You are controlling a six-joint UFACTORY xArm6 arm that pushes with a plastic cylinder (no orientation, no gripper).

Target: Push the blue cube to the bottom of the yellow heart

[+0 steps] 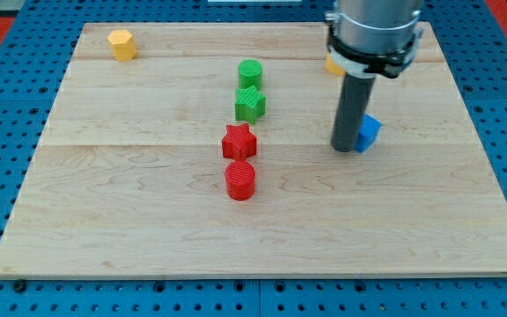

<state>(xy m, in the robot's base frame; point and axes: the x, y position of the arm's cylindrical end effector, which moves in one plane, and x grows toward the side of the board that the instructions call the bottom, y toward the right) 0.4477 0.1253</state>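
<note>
The blue cube [369, 132] lies right of the board's centre, partly hidden behind my rod. My tip [345, 148] rests on the board, touching the cube's left side. The yellow heart [332, 63] is above it near the view's top; only a small yellow piece shows left of the arm's grey body, the remainder is hidden.
A yellow hexagon-like block [122, 44] sits at the top left. In the middle stand a green cylinder [250, 73], a green star [250, 104], a red star [238, 141] and a red cylinder [240, 180]. The wooden board [148, 220] lies on a blue pegboard.
</note>
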